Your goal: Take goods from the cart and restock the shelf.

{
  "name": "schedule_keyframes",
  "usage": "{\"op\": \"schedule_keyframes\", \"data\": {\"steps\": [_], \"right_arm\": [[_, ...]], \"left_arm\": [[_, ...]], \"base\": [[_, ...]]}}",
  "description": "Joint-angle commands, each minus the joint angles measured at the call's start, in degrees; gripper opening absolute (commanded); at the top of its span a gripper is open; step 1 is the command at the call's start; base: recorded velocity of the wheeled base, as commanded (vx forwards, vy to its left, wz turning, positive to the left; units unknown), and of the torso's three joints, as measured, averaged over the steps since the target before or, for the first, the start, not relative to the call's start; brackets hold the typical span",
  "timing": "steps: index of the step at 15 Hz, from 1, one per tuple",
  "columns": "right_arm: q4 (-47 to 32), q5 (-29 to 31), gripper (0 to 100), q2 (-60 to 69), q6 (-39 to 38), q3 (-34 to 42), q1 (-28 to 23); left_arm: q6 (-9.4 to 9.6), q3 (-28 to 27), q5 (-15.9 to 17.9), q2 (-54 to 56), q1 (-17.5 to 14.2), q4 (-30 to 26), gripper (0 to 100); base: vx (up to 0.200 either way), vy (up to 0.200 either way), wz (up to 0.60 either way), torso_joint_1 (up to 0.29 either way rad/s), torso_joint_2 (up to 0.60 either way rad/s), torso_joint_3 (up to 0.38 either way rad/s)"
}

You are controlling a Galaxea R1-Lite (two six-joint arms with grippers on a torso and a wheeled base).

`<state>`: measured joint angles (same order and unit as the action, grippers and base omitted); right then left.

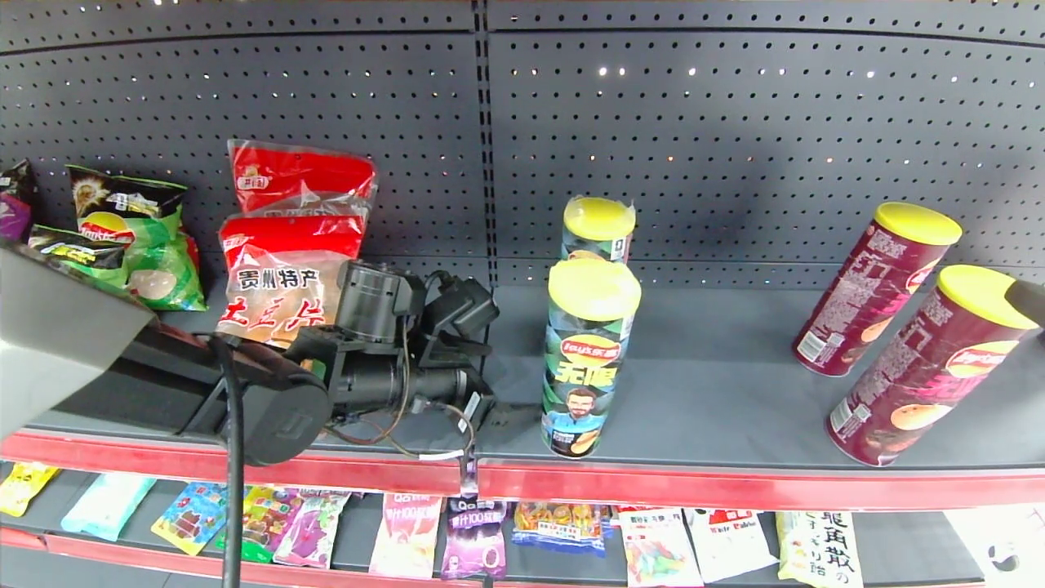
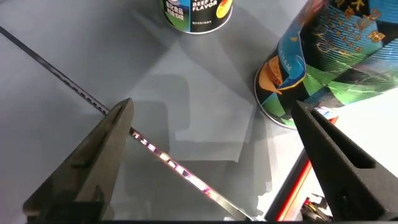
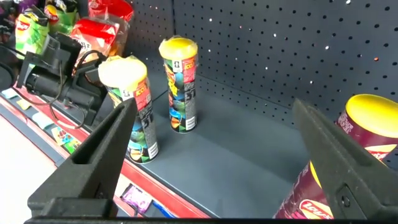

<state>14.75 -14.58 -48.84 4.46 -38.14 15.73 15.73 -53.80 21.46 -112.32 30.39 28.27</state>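
Observation:
Two green crisp cans with yellow lids stand on the grey shelf (image 1: 718, 392), one at the front (image 1: 586, 359) and one behind it (image 1: 598, 229). Two maroon cans (image 1: 873, 290) (image 1: 927, 367) stand to the right. My left gripper (image 1: 490, 404) rests low on the shelf just left of the front green can. In the left wrist view the left gripper (image 2: 214, 155) is open and holds nothing, with the front green can's base (image 2: 311, 68) beside one finger. At the shelf's right end my right gripper (image 3: 214, 155) is open and empty, next to a maroon can (image 3: 364, 155).
Red snack bags (image 1: 286, 245) and green crisp bags (image 1: 131, 237) fill the shelf's left end behind my left arm. A red lip (image 1: 735, 486) runs along the shelf front. Packets (image 1: 473, 535) lie on the shelf below. Bare shelf lies between the green and maroon cans.

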Motion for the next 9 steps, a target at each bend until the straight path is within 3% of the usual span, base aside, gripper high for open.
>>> {"op": "schedule_keyframes", "data": {"steps": [1, 9], "right_arm": [[0.02, -0.01, 100, -0.12, 0.02, 0.0, 0.01], [0.02, -0.1, 100, -0.21, 0.02, 0.0, -0.35]], "left_arm": [[0.01, -0.34, -0.01, -0.26, 0.02, 0.03, 100], [0.18, -1.4, -0.01, -1.76, 0.55, 0.12, 100]], "base": [[0.0, 0.0, 0.0, 0.0, 0.0, 0.0], [0.0, 0.0, 0.0, 0.0, 0.0, 0.0]]}}
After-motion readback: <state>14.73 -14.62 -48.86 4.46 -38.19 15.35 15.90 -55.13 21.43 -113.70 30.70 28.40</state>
